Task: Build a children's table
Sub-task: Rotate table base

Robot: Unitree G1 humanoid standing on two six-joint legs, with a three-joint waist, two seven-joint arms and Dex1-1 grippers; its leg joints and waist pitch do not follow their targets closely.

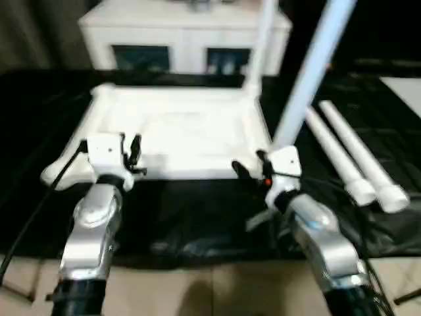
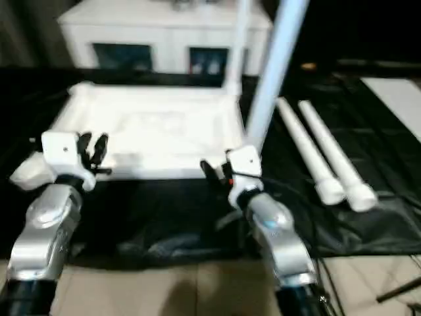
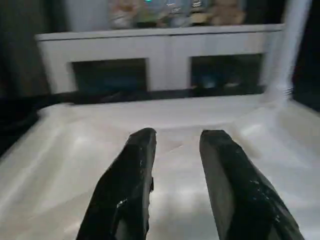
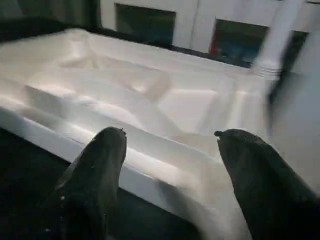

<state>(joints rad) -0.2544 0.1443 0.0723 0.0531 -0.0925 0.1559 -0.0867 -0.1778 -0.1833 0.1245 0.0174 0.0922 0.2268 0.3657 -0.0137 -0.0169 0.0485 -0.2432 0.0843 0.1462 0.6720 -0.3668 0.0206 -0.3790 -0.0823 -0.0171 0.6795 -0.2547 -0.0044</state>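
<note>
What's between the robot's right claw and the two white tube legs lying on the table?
Just bare black cloth between the right gripper and the two loose white tube legs, seen in the left eye view.

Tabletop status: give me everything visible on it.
The tabletop is white moulded plastic, lying underside up on the black sheet, with raised ribs crossing its recessed middle and rounded corners. Two white legs already stand in its right corners: one at the far right, one at the near right, leaning slightly. The left corners carry no legs. Both pincers sit at its near edge, fingers apart with nothing between them.
</note>
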